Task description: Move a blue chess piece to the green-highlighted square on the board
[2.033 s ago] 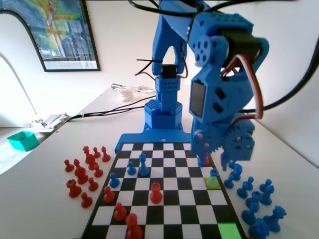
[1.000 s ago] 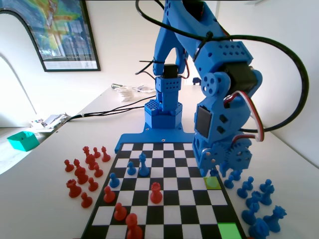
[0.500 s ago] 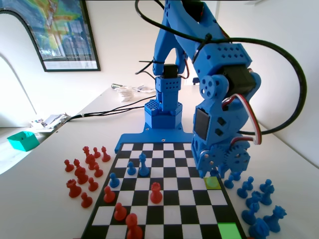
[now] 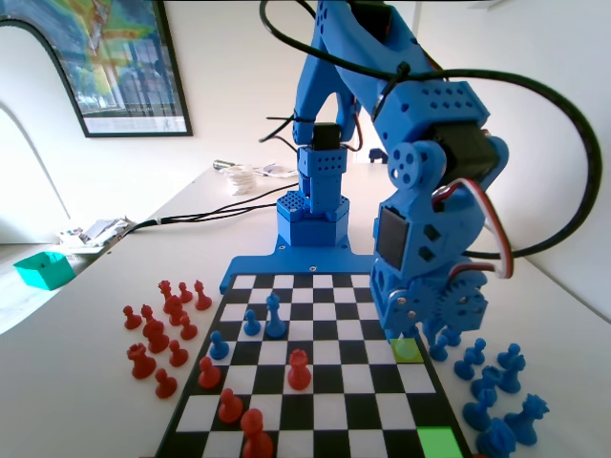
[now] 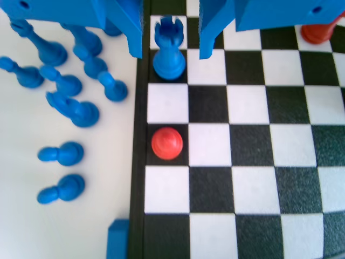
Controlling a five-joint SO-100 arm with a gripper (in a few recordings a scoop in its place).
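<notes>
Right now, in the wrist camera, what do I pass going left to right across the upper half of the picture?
Loose blue pieces → the board's black edge → blue piece with a notched top, standing between the open jaws → red piece at the top right corner.

Spare pieces [image 5: 64,97] left of board [image 5: 248,178]

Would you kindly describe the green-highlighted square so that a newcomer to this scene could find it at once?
In the fixed view, find the board and follow its right-hand column toward the camera, to the picture's bottom edge. The green-highlighted square lies there, beside the loose blue pieces on the table. It is bright pure green, unlike the duller yellow-green square farther up the same column.
</notes>
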